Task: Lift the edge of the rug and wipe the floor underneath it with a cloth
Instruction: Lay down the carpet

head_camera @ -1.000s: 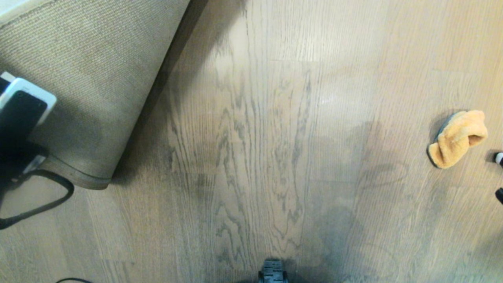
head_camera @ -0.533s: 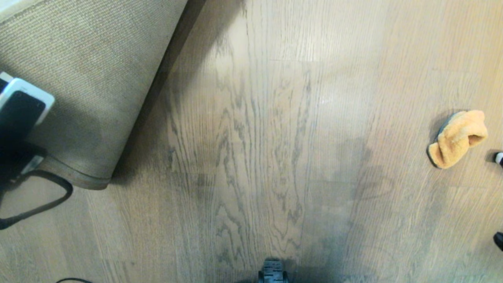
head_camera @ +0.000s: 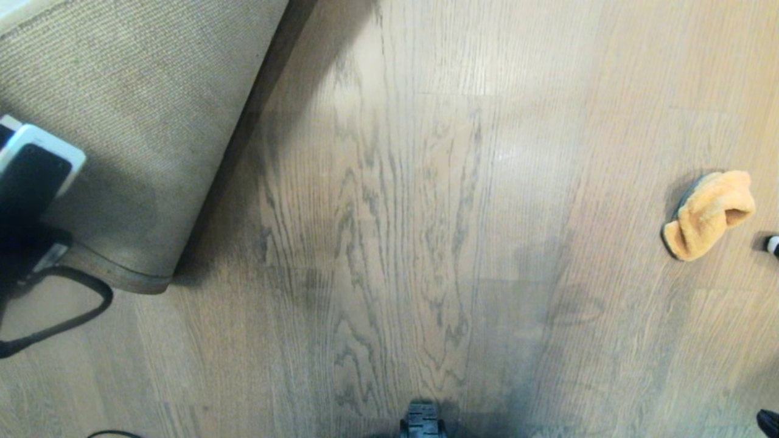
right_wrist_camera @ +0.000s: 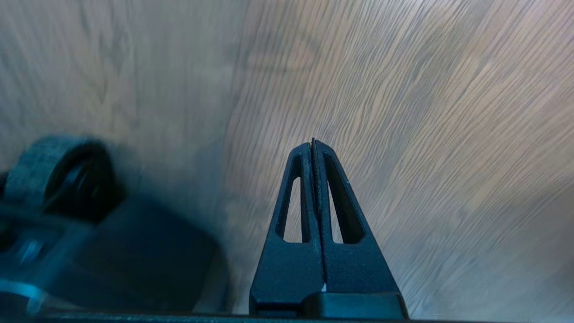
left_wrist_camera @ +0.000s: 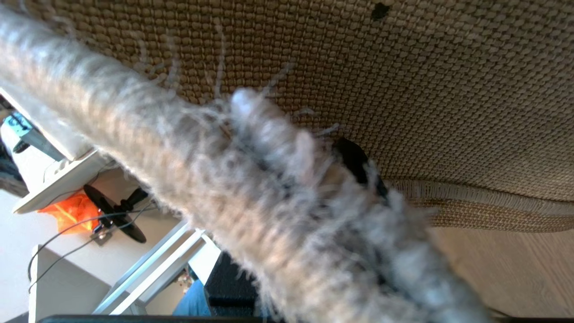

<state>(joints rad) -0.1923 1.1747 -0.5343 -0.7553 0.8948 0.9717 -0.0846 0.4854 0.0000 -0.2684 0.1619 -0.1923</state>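
The rug (head_camera: pixel 140 115) is lifted at the upper left, its tan woven backing turned toward me over the brown wood-grain floor (head_camera: pixel 414 201). My left arm (head_camera: pixel 30 182) stands at the left edge, against the raised flap. In the left wrist view the grey pile edge of the rug (left_wrist_camera: pixel 233 179) runs across the left gripper (left_wrist_camera: pixel 345 179), which is shut on it; one black finger (left_wrist_camera: pixel 358 163) shows against the backing. The orange cloth (head_camera: pixel 709 214) lies crumpled on the floor at the far right, untouched. My right gripper (right_wrist_camera: pixel 313 144) is shut and empty, low over bare floor; its dark tip (head_camera: pixel 768 421) shows in the bottom right corner.
A black cable (head_camera: pixel 73 316) loops on the floor below the rug corner. A small white and black object (head_camera: pixel 773 244) pokes in at the right edge beside the cloth. Part of my base (head_camera: pixel 422 424) shows at bottom centre, and a base wheel (right_wrist_camera: pixel 58 175) sits close to the right gripper.
My right gripper has drawn back from beside the cloth toward the bottom right corner of the head view. The rug, the left arm and the cloth have stayed put.
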